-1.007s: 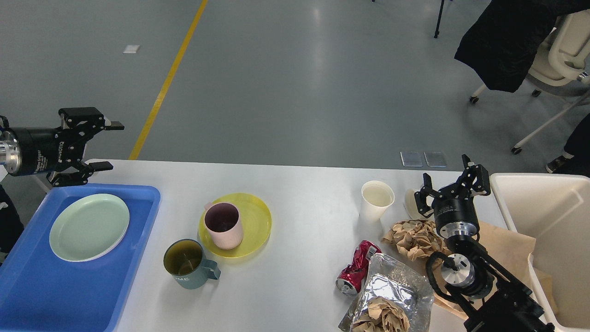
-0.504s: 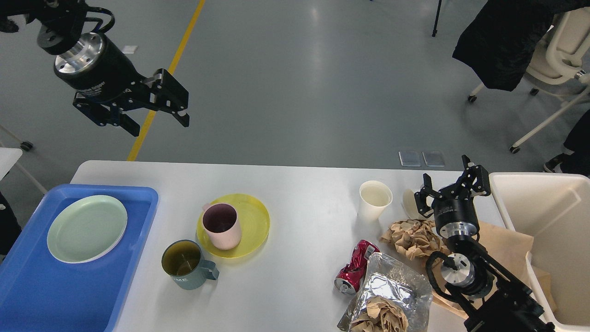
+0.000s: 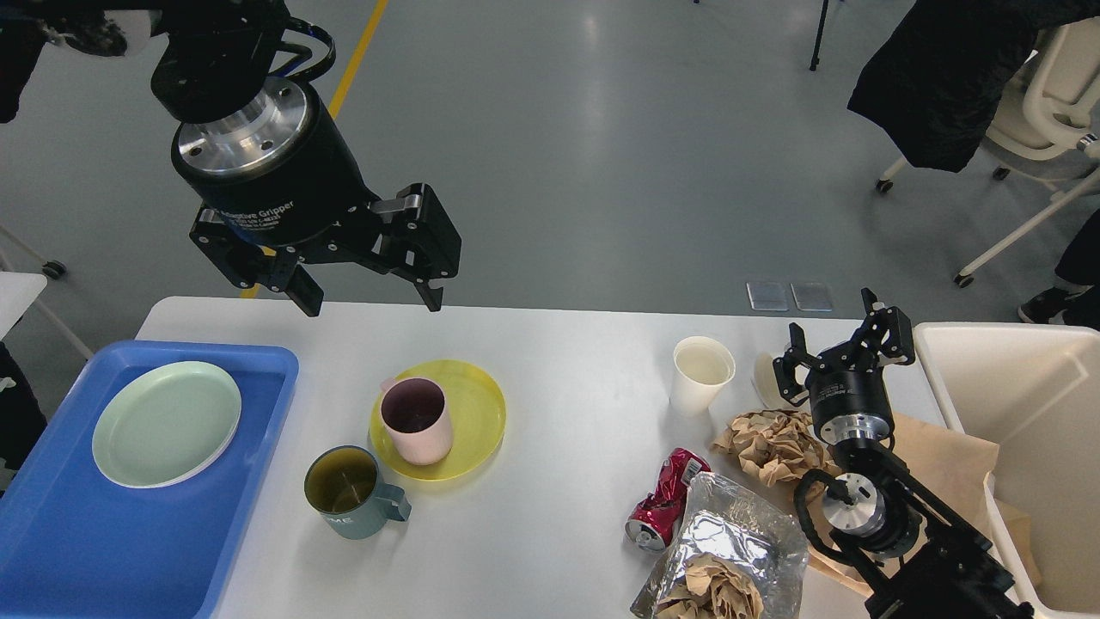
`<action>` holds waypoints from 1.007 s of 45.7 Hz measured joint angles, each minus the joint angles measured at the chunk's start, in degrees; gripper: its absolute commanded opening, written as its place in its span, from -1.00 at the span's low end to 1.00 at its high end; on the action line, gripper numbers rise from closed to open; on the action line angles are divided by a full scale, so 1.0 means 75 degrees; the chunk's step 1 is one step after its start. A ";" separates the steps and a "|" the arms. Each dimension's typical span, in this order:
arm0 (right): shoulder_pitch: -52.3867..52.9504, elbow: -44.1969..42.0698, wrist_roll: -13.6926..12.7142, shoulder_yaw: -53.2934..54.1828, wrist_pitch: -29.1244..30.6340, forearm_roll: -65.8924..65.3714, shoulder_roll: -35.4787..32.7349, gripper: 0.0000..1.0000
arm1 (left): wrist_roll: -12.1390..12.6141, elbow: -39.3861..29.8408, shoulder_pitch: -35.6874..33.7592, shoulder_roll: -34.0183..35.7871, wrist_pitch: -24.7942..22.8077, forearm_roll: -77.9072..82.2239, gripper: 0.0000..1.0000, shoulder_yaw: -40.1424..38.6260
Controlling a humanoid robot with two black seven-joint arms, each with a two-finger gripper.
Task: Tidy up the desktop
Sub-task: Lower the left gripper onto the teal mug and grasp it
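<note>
Spreading across most of the view, the white surface [image 3: 567, 361] is seen with rounded corners, its near edge cut off by the frame; a blue tray [image 3: 51, 533] is laid on its left end, and a pale green plate [image 3: 166, 423] is set inside that tray. Near the middle a yellow plate [image 3: 477, 413] is placed, and a pink cup [image 3: 418, 420] is stood upright on it; a dark teal mug [image 3: 352, 492] is set just beside the yellow plate, on the near side, with its handle turned to the right. Further right a white paper cup [image 3: 702, 374] is stood upright; a crushed red can [image 3: 666, 499] is laid near a foil bag [image 3: 730, 550] stuffed with brown paper, and a ball of crumpled brown paper [image 3: 773, 443] is lying behind them. A cream bin [image 3: 1014, 413] is placed at the right end. The left hand [image 3: 369, 284] is held above the far edge of the surface, behind the yellow plate, with its fingers spread wide and nothing between them; the right hand [image 3: 840, 348] is held near the paper cup, above the crumpled paper, with its fingers parted and nothing gripped.
</note>
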 measured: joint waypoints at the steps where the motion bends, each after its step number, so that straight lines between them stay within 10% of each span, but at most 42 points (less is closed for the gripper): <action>1: 0.0000 0.0000 0.0000 0.0000 0.0000 0.0000 0.0000 1.00 | 0.0001 -0.0039 -0.0030 -0.0013 0.0000 -0.0032 0.94 0.0004; 16: 0.0000 0.0021 0.0000 0.0000 0.0000 0.0000 -0.0007 1.00 | -0.0076 -0.0128 0.0131 0.0097 0.0002 -0.0087 0.93 0.0356; 29: -0.0009 0.0023 0.0000 0.0000 0.0000 0.0000 -0.0012 1.00 | 0.0239 -0.0125 0.2208 0.0903 0.0269 0.0224 0.92 0.0381; 46: -0.0012 0.0022 0.0000 0.0000 0.0000 -0.0001 -0.0008 1.00 | 0.0339 0.0007 0.5763 0.2495 0.3622 0.0961 0.93 -0.0449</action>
